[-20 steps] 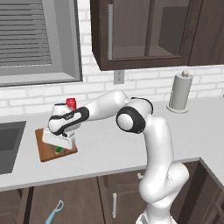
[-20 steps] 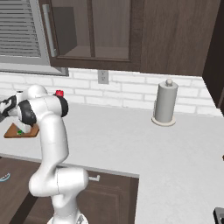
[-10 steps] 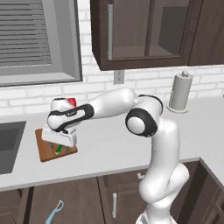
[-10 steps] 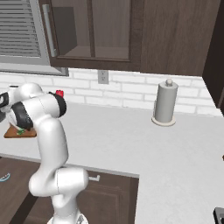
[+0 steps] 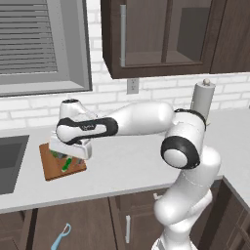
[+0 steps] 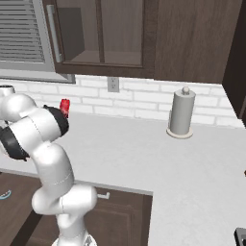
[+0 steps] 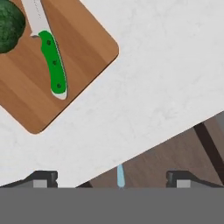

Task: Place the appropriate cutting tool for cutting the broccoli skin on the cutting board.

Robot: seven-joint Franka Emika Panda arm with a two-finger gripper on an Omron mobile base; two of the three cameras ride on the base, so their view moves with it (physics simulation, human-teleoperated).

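The cutting tool [image 7: 54,65], a small knife with a bright green handle and a pale blade, lies flat on the brown cutting board [image 7: 26,96]. The dark green broccoli [image 7: 8,22] rests on the same board, just beyond the blade. My gripper [image 7: 113,178] is open above the counter edge beside the board, holding nothing, and the knife lies apart from its fingertips [image 7: 43,177]. From the left base view, my gripper [image 5: 66,156] hovers low over the cutting board [image 5: 49,168], where the knife's green handle [image 5: 65,166] peeks out beneath it.
A light-blue peeler [image 5: 62,236] lies down in front of the lower cabinets. A sink [image 5: 10,163] sits left of the board. A paper towel roll [image 6: 181,113] stands at the back wall, and a small red thing [image 6: 64,106] stands behind my arm.
The jaws have spread wider, leaving the knife free on the board. The arm's elbow has swung right and down while the hand stays over the board.
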